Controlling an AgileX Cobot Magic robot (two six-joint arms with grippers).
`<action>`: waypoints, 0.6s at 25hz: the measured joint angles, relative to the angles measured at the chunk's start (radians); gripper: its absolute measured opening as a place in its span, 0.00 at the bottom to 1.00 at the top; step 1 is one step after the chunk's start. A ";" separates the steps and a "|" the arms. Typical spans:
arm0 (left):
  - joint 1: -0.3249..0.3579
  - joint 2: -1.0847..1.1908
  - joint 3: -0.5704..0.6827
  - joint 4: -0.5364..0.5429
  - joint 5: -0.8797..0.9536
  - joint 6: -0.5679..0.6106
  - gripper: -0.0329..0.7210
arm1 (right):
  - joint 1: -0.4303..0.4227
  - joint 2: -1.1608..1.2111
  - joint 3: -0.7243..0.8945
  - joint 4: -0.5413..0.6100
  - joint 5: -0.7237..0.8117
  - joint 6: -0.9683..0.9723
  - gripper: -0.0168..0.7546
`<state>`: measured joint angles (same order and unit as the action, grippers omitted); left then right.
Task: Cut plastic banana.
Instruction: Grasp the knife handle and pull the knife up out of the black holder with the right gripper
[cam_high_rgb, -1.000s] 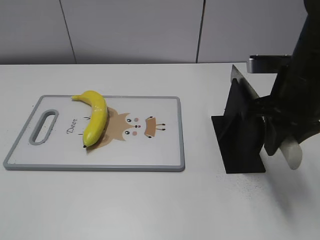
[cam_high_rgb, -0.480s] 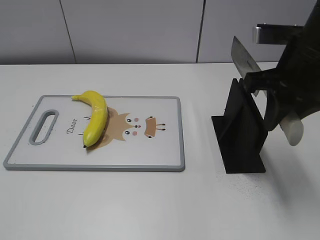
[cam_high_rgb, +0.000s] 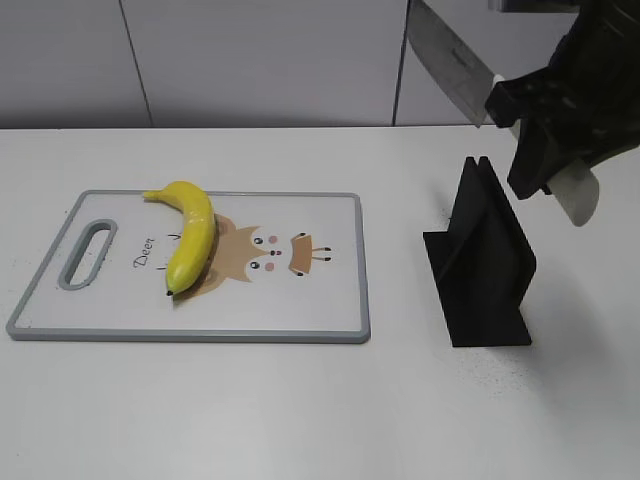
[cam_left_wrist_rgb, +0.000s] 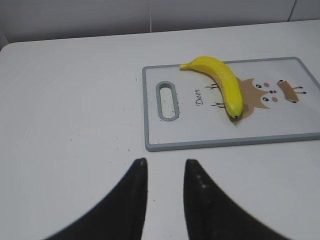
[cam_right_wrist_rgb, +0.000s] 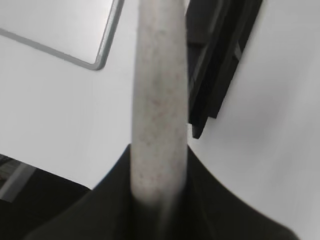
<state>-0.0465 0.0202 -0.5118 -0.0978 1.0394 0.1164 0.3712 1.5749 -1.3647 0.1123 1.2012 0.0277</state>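
Since earlier, right gripper (cam_high_rgb: 548, 120), clamped on knife (cam_high_rgb: 452, 62), rose above holder (cam_high_rgb: 485, 262); left gripper (cam_left_wrist_rgb: 165, 192), fingers apart, may steady the light, stiff, slippery banana (cam_high_rgb: 190, 232) near its 12 o'clock stem

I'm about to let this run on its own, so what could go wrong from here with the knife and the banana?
The right gripper holds the knife high above the black knife stand; if the handle slips in the grip, the blade could fall. The plastic banana lies loose and curved on the cutting board, with the left gripper off the board, so it might roll under the cut.
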 joint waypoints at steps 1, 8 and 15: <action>0.000 0.000 0.000 0.000 0.000 0.000 0.36 | 0.000 0.000 -0.011 0.000 0.000 -0.040 0.25; 0.000 0.000 0.000 0.000 0.000 0.000 0.36 | 0.000 0.032 -0.083 -0.004 0.002 -0.332 0.25; 0.000 0.000 0.000 0.000 0.000 0.000 0.36 | 0.000 0.107 -0.187 -0.054 0.003 -0.549 0.25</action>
<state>-0.0465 0.0202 -0.5118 -0.0978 1.0394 0.1164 0.3712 1.6823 -1.5512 0.0581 1.2043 -0.5215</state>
